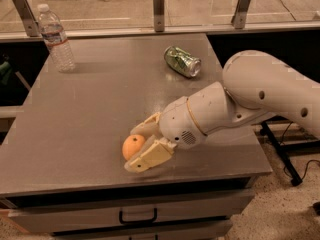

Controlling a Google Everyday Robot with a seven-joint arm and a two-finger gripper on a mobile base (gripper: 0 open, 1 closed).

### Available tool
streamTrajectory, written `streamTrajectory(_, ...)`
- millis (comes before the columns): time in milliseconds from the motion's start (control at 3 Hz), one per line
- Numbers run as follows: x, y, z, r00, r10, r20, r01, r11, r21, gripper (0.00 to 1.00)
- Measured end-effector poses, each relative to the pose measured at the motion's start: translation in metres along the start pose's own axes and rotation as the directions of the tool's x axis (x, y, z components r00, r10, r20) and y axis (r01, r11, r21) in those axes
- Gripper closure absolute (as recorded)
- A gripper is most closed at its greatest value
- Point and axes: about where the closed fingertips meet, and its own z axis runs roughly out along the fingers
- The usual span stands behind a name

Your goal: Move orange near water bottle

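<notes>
Cream gripper around orange; water bottle upright

The white arm extends from the right of the orange, wrist low. Its tool straddles the orange, fingers spread apart.
</notes>
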Motion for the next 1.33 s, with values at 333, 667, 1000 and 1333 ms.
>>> streamTrajectory(333, 0.000, -0.006, -0.005, 1.000, 0.009, 0.024, -0.009, 0.9999, 0.013, 0.64)
streamTrajectory(667, -0.005, -0.017, -0.022, 0.999, 0.006, 0.050, -0.009, 0.9986, 0.052, 0.88)
streamTrajectory(1000, -0.007, -0.015, -0.021, 0.999, 0.002, 0.047, -0.005, 0.9988, 0.049, 1.00)
streamTrajectory(1333, -0.007, -0.015, -0.020, 0.999, 0.002, 0.047, -0.004, 0.9988, 0.049, 1.00)
